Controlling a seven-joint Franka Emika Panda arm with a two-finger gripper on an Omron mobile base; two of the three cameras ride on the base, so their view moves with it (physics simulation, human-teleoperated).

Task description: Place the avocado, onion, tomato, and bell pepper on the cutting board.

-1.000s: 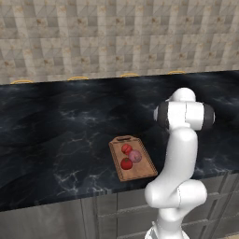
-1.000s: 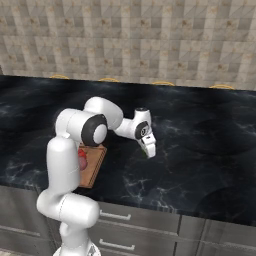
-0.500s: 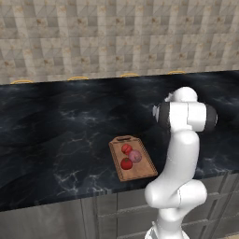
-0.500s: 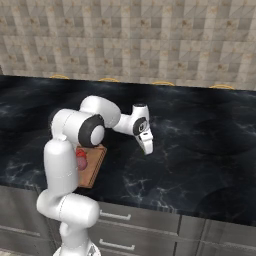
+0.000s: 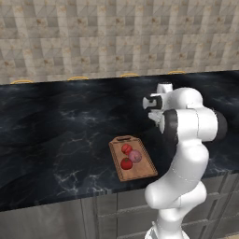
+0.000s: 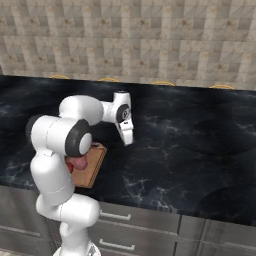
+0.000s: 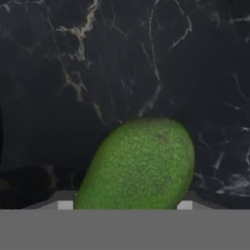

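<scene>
Board (image 5: 140, 172) sits at left on dark surface (image 5: 56, 135), near its front edge, slot end pointing toward back wall. On it: two red items (image 5: 126, 149), one behind the other, too small to say which is tomato and which is pepper, w/ onion (image 5: 135, 156) just right of them, touching or nearly so. So three of four look placed; avocado is the one left.

Right of board, further back over surface: pincer (image 6: 128, 139), pointing down, apart from board.

Hand view: avocado (image 7: 141, 166) sits dead centre betw. the two tips, low in frame, marble behind it. Its long axis runs away from the cam, leaning from lower left to upper right, so jaws span its narrow width, not its length. Right tip looks flush w/ the skin; left tip just beside it, tiny gap or none. Can't tell if it's a real pinch yet, or if avocado rests on surface or is off it.

Key relation for next move, judged: board lies to the left of pincer and nearer the base, so once grip is firm the carry goes left and back toward robot. Free spot on board looks like its near end or right strip, clear of onion.
</scene>
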